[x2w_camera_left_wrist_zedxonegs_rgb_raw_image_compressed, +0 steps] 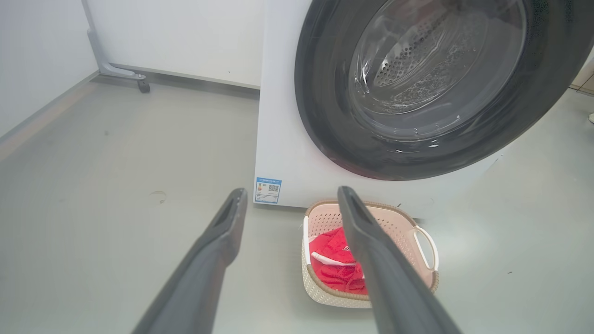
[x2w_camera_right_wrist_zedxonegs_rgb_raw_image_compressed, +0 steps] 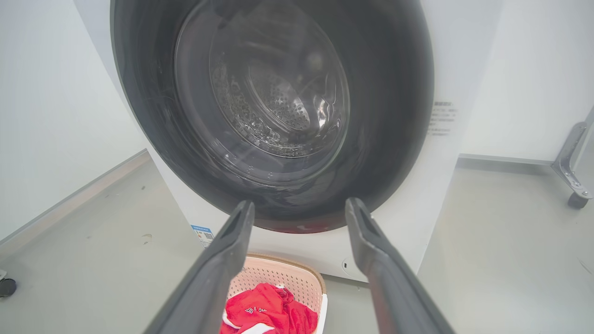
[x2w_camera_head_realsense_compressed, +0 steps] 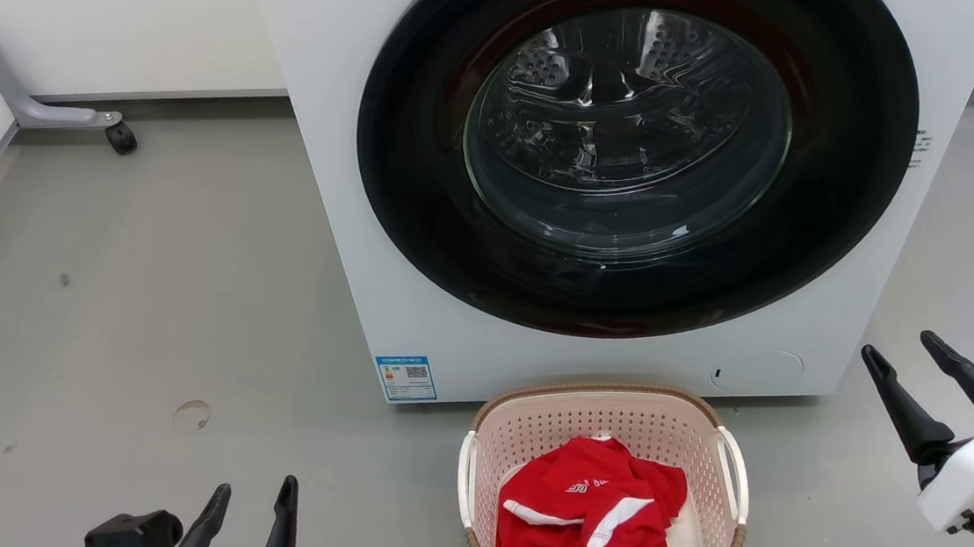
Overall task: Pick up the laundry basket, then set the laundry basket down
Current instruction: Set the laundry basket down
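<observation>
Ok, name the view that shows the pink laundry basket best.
Head view: the pale pink perforated plastic laundry basket sits unobstructed, both white handles plain, only its near rim cut by the frame edge. Left wrist view shows it smaller, a dark finger crossing it. Right wrist view cuts off its near half, a finger covering part.

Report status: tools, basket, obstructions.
Left tool open, empty; right tool open, empty. Laundry basket on floor, red garment inside, untouched. Washer close behind it; side handles unobstructed.
</observation>
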